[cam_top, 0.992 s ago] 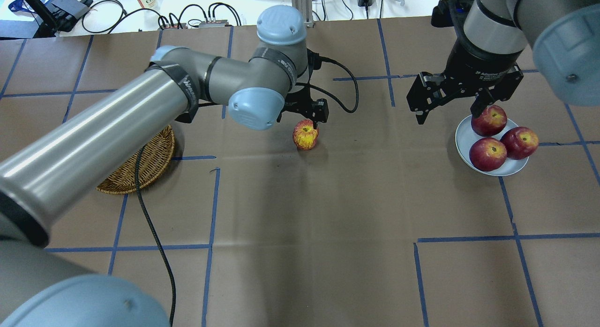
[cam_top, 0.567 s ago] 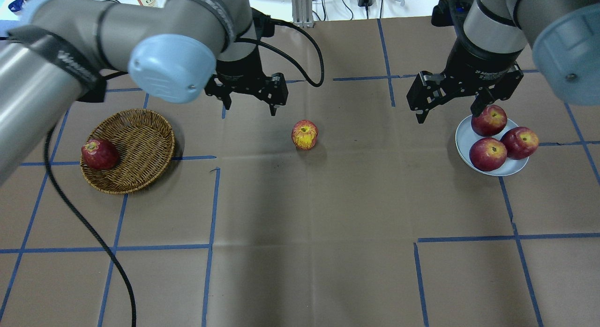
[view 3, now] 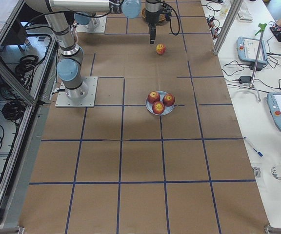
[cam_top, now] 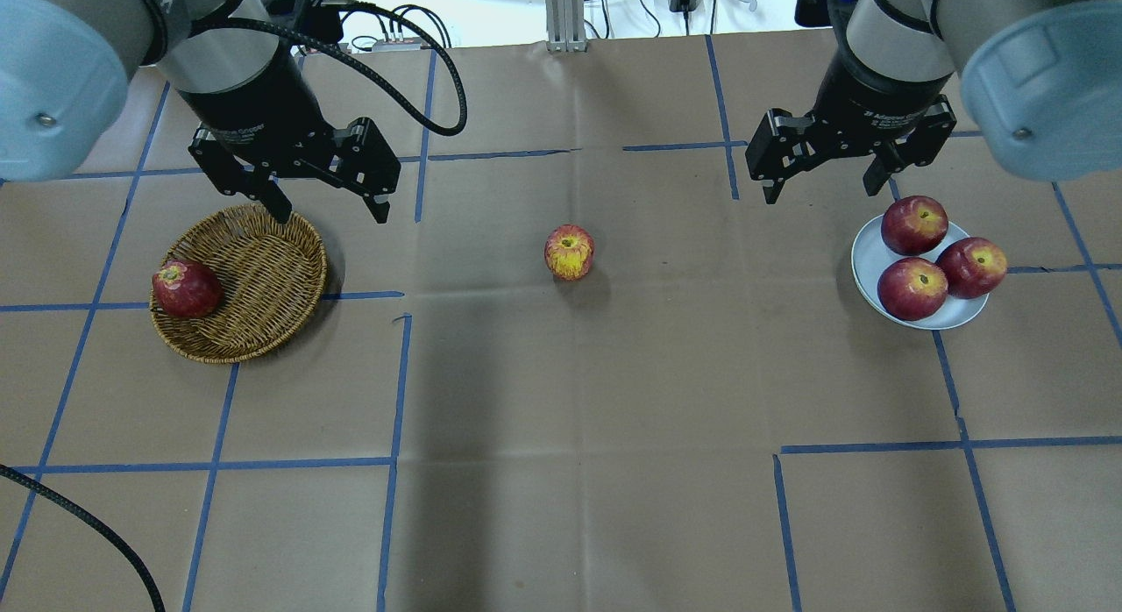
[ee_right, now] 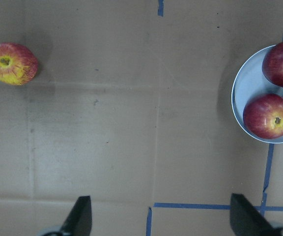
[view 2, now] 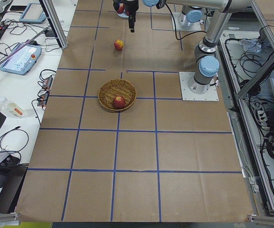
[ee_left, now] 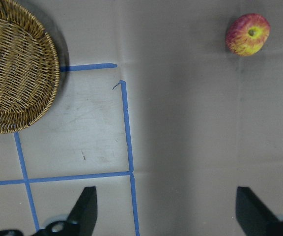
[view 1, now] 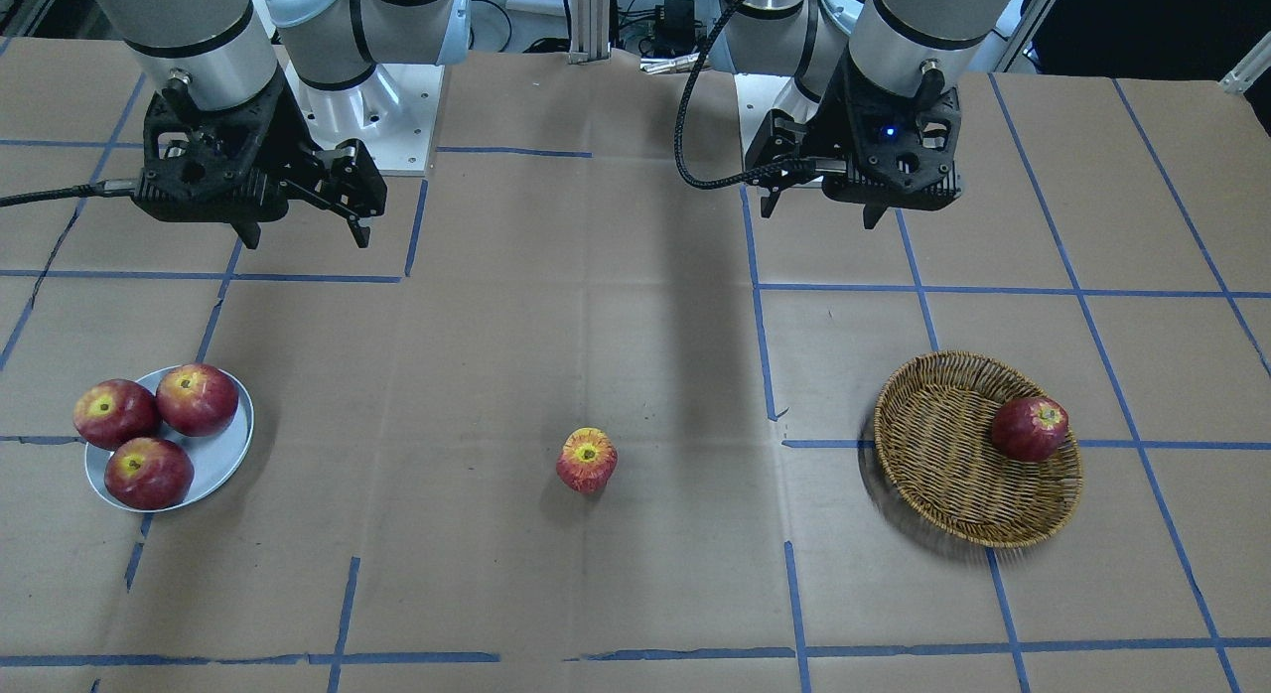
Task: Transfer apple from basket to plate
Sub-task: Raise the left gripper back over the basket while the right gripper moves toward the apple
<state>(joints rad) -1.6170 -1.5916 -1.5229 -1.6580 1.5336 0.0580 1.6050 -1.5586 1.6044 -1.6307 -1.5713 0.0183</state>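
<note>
The lighter red, yellow-streaked apple (cam_top: pixel 570 252) stands alone on the table's middle, also in the front view (view 1: pixel 587 461) and both wrist views (ee_left: pixel 247 34) (ee_right: pixel 13 64). The wicker basket (cam_top: pixel 263 279) (view 1: pixel 938 455) lies at the left and holds one dark red apple (cam_top: pixel 186 288). The pale plate (cam_top: pixel 868 254) (view 1: pixel 220 463) at the right carries three dark red apples. My left gripper (cam_top: pixel 331 216) (view 1: pixel 819 216) hangs open and empty high above the table, between the basket and the streaked apple. My right gripper (cam_top: pixel 822 194) (view 1: pixel 305 242) hangs open and empty behind the plate's left side.
Brown paper with blue tape lines covers the table (cam_top: pixel 578 437). The left arm's black cable (cam_top: pixel 88 524) loops over the near left corner. Cables and gear lie beyond the far edge (cam_top: pixel 386 29).
My left gripper has left the streaked apple on the table and moved up and left towards the basket. My right gripper has barely moved.
</note>
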